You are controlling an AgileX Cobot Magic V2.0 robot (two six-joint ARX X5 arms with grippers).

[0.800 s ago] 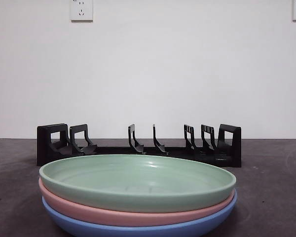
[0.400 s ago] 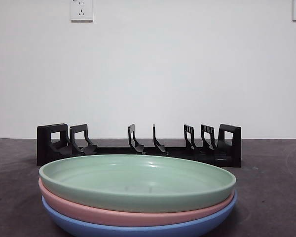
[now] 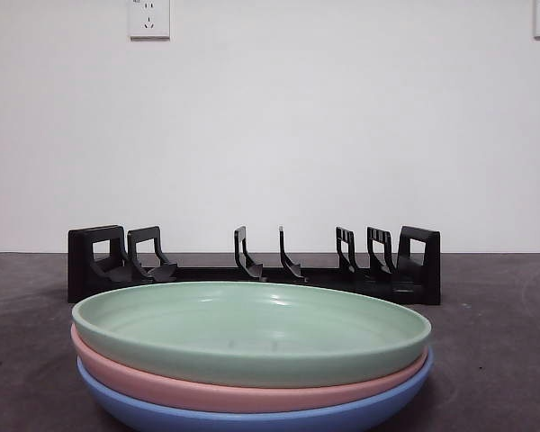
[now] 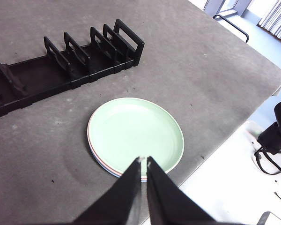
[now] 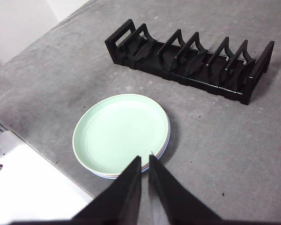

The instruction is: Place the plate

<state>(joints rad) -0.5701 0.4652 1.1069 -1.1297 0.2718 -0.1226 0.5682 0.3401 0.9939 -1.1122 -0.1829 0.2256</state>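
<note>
- Green plate sits on top of a stack of three: pink plate under it, blue plate at the bottom. The stack lies flat on the grey table, near its front edge.
- Black rack stands beyond the stack, at its 12 o'clock in the front view, apart from it. I see no plate in any slot.
- Left gripper hangs high over the near rim of the green plate, jaws narrowed to a thin slit, nothing between them.
- Right gripper hangs likewise high over the stack's near rim, jaws almost together, holding nothing.
- Neither arm shows in the front view; I judge both are waiting above the table.
- Step in hand, as I read it: the very start, no plate picked yet.
- Next move, my judgement: one gripper must open, come down to the green plate's rim and pinch that rim alone, without catching the pink one below.
- After that the plate needs tipping upright and lining up with a slot at the rack.
</note>
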